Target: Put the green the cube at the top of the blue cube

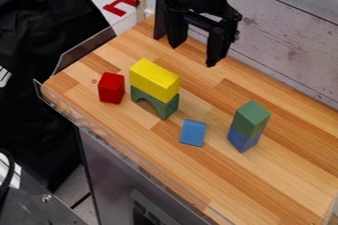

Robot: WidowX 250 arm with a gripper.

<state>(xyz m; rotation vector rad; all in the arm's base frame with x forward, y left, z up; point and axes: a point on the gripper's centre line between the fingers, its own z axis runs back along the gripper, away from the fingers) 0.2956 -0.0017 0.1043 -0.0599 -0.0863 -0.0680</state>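
Black gripper [193, 55], jaws spread wide, hanging above the wooden counter [280, 182]

Honestly there's a decent lane for the hand [192, 55] between the yellow block [153, 80] on its green arch [165, 109] and the green cube [251, 115] stacked on the blue cube [243, 139], with just a low blue block [193, 132] toward the near end. Red block [111, 89] leaves only a skinny gap beside the arch, and the plank wall [290, 36] blocks the back.
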